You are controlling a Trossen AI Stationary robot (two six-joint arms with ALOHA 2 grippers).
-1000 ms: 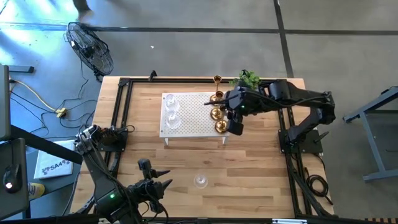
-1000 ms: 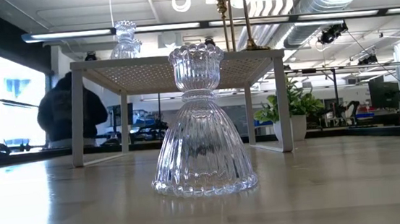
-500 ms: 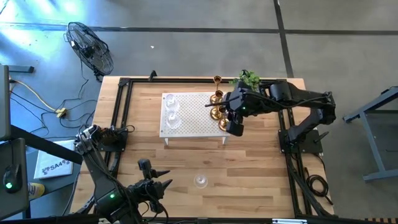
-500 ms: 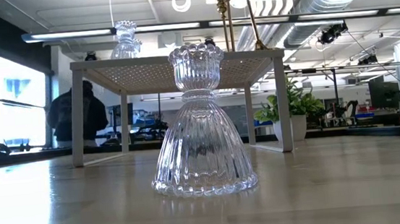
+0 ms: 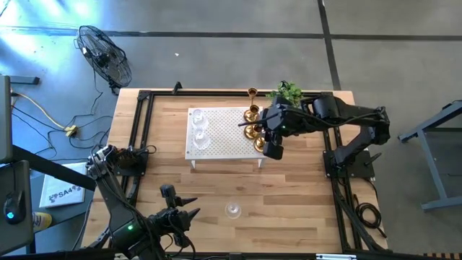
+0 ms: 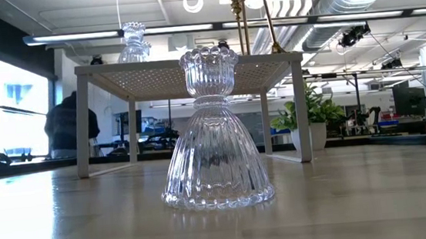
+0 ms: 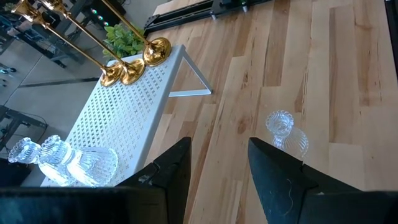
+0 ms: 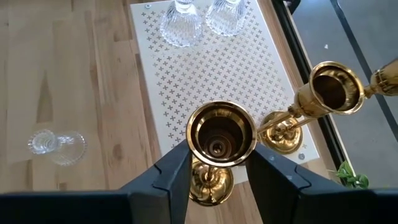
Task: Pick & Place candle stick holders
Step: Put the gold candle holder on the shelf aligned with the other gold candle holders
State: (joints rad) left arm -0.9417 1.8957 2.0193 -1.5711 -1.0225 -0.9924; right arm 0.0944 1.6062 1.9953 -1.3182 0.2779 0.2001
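White perforated platform [image 5: 220,133] seen at table centre, toward 12 o'clock edge; two glass holders [image 5: 199,130] stood at its 9 o'clock end, brass holders [image 5: 253,128] at 3 o'clock end. Right gripper [image 8: 214,165] positioned directly above one brass holder [image 8: 216,140], holder's long axis leaning, cup framed between fingers; fingers spread narrowly either side, contact cannot be told. Lone glass holder [image 5: 233,210] stood on table toward 6 o'clock, nearer left gripper [image 7: 217,168], parked at 7 o'clock corner, fingers parted, nothing held.

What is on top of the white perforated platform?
Two clear glass holders at one end, three brass candle stick holders at the other. The right hand straddles one brass holder, partly covering its base.
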